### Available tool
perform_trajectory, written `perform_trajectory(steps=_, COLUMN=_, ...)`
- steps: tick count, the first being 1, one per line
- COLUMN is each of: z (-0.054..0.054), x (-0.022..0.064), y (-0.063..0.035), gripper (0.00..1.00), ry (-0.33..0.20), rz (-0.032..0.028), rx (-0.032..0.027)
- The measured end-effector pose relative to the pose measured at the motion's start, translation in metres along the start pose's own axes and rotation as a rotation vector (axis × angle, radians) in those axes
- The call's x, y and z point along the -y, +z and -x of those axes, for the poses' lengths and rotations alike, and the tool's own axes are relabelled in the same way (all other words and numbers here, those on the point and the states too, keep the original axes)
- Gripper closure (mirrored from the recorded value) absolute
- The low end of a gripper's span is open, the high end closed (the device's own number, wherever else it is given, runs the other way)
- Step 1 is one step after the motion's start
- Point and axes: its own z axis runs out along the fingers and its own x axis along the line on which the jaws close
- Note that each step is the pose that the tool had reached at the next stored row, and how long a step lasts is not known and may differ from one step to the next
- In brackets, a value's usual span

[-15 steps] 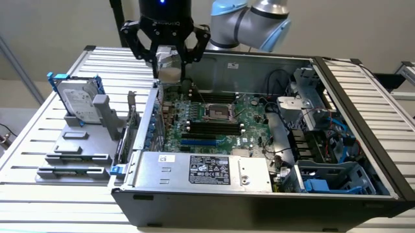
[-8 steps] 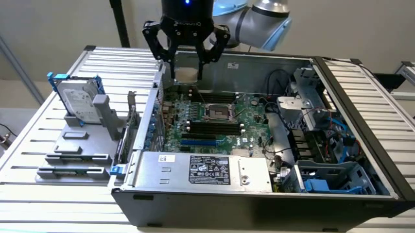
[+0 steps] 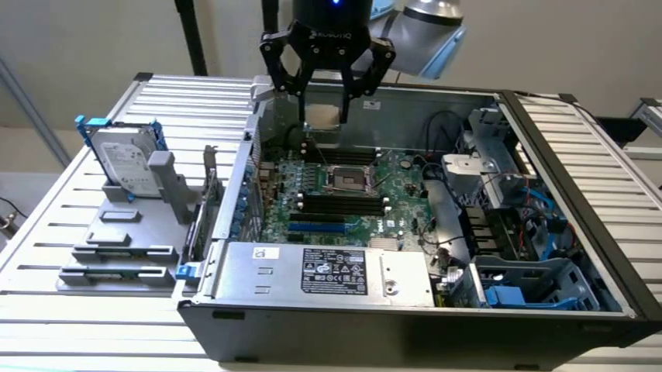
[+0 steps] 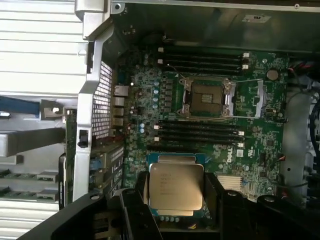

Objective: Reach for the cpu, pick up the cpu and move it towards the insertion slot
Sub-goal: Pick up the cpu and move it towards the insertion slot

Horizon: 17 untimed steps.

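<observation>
CPU (image 4: 176, 186) is grasped between the black gripper (image 3: 325, 118) fingers, above the open computer case (image 3: 414, 325).
Case lies on a slatted metal table (image 3: 62, 232); the insertion slot (image 3: 346, 180) sits at 6 o'clock from the gripper; chip edges are partly hidden.

Exterior view high and oblique over the open case (image 3: 435, 325), wrist view close, facing down, both sharing the motherboard (image 4: 250, 145).

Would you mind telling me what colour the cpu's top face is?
Pale copper-gold metal; the cpu shows best in the wrist view.

Cpu (image 4: 176, 186) between tool (image 4: 175, 200) fingers, insertion slot (image 4: 207, 98) beyond
</observation>
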Motion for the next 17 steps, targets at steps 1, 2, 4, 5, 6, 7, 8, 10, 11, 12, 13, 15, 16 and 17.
perform_trajectory(steps=1, z=0.003, x=-0.0024, y=0.0002, gripper=0.45, ry=0.000, rz=-0.0001, rx=0.0000)
perform_trajectory(steps=2, z=0.005, x=-0.0050, y=0.0005, gripper=0.45, ry=0.000, rz=0.0000, rx=0.0000)
perform_trajectory(steps=4, z=0.010, x=-0.0104, y=0.0012, gripper=0.45, ry=0.000, rz=-0.0001, rx=0.0000)
perform_trajectory(steps=5, z=0.012, x=-0.0133, y=0.0016, gripper=0.45, ry=0.000, rz=0.0000, rx=0.0001)
perform_trajectory(steps=6, z=0.014, x=-0.0162, y=0.0020, gripper=0.45, ry=0.000, rz=0.0000, rx=0.0000)
perform_trajectory(steps=7, z=0.016, x=-0.0192, y=0.0025, gripper=0.45, ry=0.000, rz=0.0000, rx=0.0001)
perform_trajectory(steps=8, z=0.018, x=-0.0224, y=0.0029, gripper=0.45, ry=0.000, rz=0.0000, rx=0.0000)
perform_trajectory(steps=10, z=0.023, x=-0.0281, y=0.0040, gripper=0.45, ry=0.000, rz=0.0000, rx=0.0001)
perform_trajectory(steps=11, z=0.025, x=-0.0307, y=0.0046, gripper=0.45, ry=0.000, rz=0.0001, rx=0.0001)
perform_trajectory(steps=12, z=0.028, x=-0.0332, y=0.0052, gripper=0.45, ry=0.000, rz=-0.0001, rx=0.0000)
perform_trajectory(steps=13, z=0.030, x=-0.0354, y=0.0060, gripper=0.45, ry=0.000, rz=0.0000, rx=0.0000)
perform_trajectory(steps=15, z=0.035, x=-0.0387, y=0.0077, gripper=0.45, ry=0.000, rz=0.0000, rx=0.0000)
perform_trajectory(steps=16, z=0.038, x=-0.0397, y=0.0087, gripper=0.45, ry=0.000, rz=0.0000, rx=0.0001)
perform_trajectory(steps=17, z=0.041, x=-0.0404, y=0.0096, gripper=0.45, ry=0.000, rz=-0.0001, rx=0.0000)
